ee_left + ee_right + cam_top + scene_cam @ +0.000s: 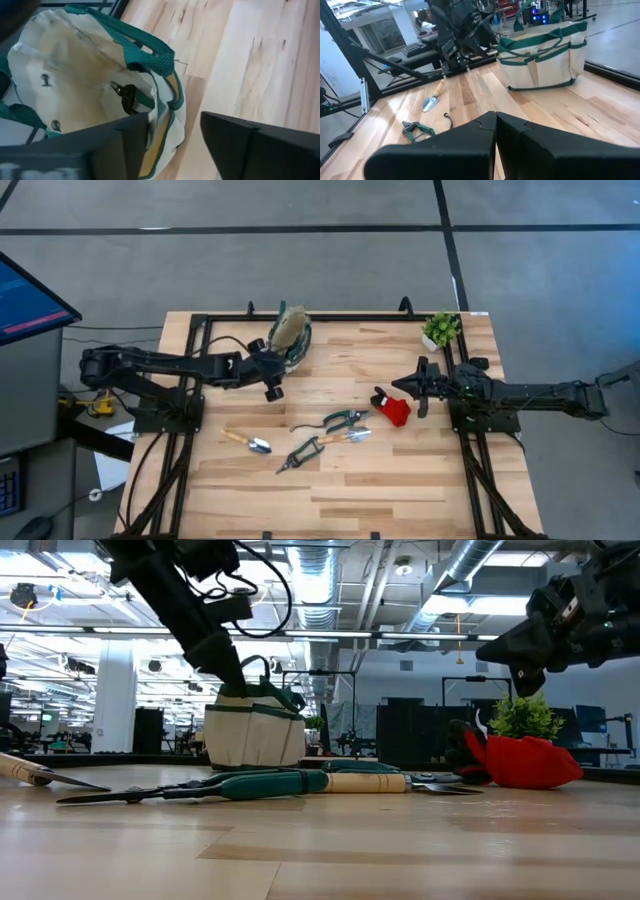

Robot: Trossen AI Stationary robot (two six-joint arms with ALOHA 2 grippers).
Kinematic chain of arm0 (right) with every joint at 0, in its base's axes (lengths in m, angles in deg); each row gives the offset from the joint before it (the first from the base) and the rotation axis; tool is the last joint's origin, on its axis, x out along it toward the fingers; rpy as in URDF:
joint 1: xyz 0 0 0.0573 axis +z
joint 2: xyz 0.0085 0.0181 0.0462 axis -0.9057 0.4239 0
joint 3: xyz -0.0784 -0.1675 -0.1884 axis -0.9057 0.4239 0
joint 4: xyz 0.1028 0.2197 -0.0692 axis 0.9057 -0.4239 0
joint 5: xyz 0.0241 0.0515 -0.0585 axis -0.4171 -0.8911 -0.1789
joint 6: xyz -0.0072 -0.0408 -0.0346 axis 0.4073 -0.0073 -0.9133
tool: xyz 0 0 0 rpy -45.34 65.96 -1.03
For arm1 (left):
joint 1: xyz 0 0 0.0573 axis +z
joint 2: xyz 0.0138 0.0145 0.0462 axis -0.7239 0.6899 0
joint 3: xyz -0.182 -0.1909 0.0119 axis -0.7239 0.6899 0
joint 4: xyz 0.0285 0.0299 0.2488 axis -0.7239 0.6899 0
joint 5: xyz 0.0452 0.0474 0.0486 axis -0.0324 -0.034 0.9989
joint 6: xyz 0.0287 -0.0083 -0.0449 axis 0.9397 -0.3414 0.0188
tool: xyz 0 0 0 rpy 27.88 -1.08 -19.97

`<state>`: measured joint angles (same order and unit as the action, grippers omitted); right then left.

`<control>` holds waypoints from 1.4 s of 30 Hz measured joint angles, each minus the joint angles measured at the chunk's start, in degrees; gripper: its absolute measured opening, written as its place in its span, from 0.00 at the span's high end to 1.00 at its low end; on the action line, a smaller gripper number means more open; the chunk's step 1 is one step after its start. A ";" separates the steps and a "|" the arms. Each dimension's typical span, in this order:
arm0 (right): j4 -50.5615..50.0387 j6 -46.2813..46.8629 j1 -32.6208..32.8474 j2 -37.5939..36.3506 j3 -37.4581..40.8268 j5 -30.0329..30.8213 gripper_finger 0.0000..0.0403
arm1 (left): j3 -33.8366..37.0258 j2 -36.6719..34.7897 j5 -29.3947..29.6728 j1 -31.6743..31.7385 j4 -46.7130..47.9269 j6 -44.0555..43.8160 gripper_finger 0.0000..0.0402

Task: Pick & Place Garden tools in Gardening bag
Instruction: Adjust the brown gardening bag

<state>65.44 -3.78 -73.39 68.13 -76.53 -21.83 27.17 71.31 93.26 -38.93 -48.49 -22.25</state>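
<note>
1. Your left hand hangs over the cream fabric bag with green trim at the table's 12 o'clock, fingers parted, holding nothing.
2. A dark tool lies inside the bag.
3. Your right hand, closed and empty, hovers at 3 o'clock.

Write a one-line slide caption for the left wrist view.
Open left pincer above the gardening bag, a dark tool lying inside.

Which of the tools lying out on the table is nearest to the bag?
The upper of the two green-handled pruners. It lies below and to the right of the gardening bag; the trowel alone on the left is farther from the bag.
</note>
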 joint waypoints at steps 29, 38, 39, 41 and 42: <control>-0.32 -1.88 0.00 -0.02 -0.09 0.00 1.00 | 0.00 3.45 -5.50 1.90 -2.33 -2.52 0.95; -0.05 -1.88 0.00 -0.02 -0.09 0.00 1.00 | 0.00 3.52 -9.35 -2.02 -6.21 2.39 1.00; 0.02 -1.87 0.00 -0.02 -0.09 0.00 1.00 | 0.00 3.52 -10.76 -2.66 -7.02 2.40 1.00; 0.03 -1.87 0.00 -0.02 -0.09 0.00 1.00 | 0.00 3.52 -13.36 -4.30 -8.04 2.21 1.00; 0.03 -1.86 0.00 -0.02 -0.09 0.00 1.00 | 0.00 3.52 -14.04 -5.29 -8.08 1.76 1.00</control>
<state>65.47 -5.63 -73.39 68.11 -76.62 -21.83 27.17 74.83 79.22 -44.22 -56.58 -20.50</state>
